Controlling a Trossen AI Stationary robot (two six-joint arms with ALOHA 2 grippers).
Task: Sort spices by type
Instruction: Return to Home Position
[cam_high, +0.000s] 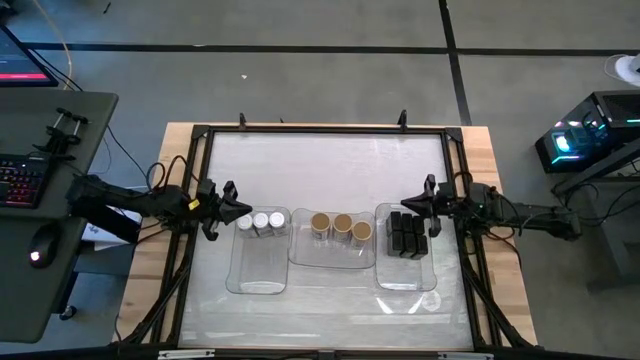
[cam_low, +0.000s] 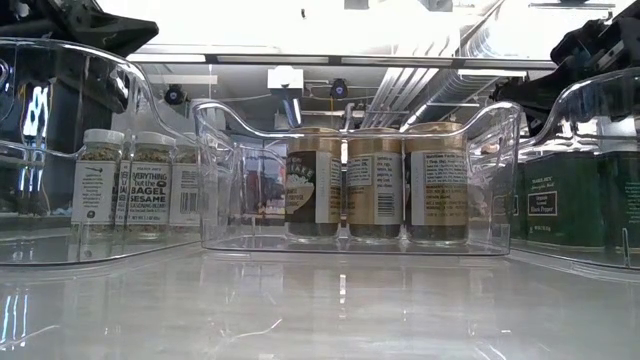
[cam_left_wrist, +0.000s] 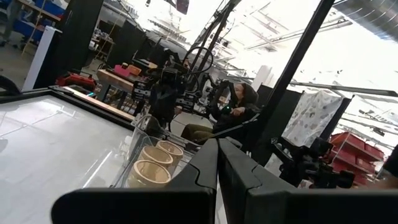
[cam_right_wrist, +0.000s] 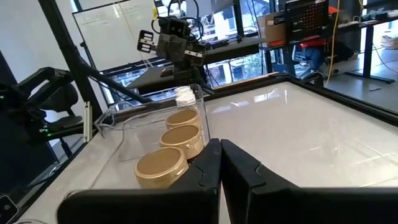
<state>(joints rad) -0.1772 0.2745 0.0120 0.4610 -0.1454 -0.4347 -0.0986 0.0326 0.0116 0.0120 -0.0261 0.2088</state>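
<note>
White-lidded jars (cam_high: 260, 222): three, clear, in a row at the upper end of the left tray (cam_high: 262, 272), just right of the left tool (cam_high: 238, 212), whose fingers are closed on nothing.
Tan-topped round jars (cam_high: 341, 226): three, in the middle tray (cam_high: 325, 258), centre frame.
Black boxy containers (cam_high: 407, 236): in the right tray (cam_high: 405, 277), just beside the right tool (cam_high: 408, 205), likewise closed on nothing.
Glossy pale worktop (cam_high: 330, 160): open across the upper frame.

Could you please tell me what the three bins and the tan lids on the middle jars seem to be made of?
The bins look like clear, glossy plastic: the jars show straight through their walls, and the rims glint. The tan lids look matte and flat, perhaps wood or cork, though tinted plastic is possible.
</note>
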